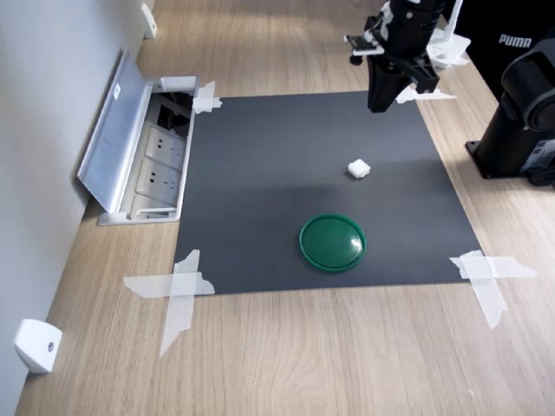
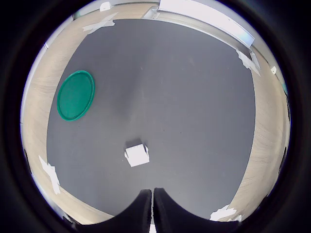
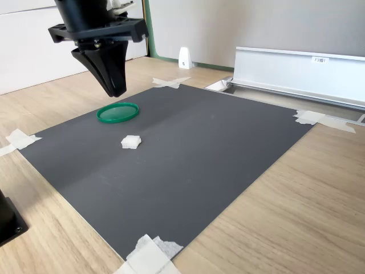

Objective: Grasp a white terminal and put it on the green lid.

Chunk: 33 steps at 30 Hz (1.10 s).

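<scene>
while hanging above the mat, tool pressed together, empty; white terminal just ahead, green lid further off.

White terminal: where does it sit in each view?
First exterior view: white terminal on the mat, above the green lid.
Wrist view: terminal just beyond the gripper.
Second exterior view: terminal below the lid.
Shared landmark: the green lid.
</scene>
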Tool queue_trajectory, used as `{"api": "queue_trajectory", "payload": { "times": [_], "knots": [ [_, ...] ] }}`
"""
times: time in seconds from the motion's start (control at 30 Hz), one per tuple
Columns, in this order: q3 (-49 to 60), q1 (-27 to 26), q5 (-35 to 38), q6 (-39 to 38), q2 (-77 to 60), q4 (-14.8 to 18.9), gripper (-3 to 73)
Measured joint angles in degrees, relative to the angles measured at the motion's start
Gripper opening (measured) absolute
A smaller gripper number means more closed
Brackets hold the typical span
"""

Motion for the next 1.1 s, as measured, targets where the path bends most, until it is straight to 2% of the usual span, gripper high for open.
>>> {"api": "queue_trajectory", "payload": {
  "times": [0.23,0.4,0.5,0.73,0.83,0.93,1.1],
  "knots": [
    [-2.13,0.00,2.26,-4.66,0.72,1.40,-0.6],
    [-3.95,0.00,5.45,-10.43,2.49,5.73,6.5],
    [-4.28,0.00,6.35,-13.81,3.08,6.50,17.2],
    [-4.28,0.00,3.49,-17.25,3.32,6.20,55.0],
    [-4.28,0.00,2.85,-18.27,3.49,5.89,65.3],
    [-4.28,0.00,4.35,-18.68,3.81,4.77,70.1],
    [-4.28,0.00,5.02,-18.62,5.76,2.36,71.3]
  ]
}}
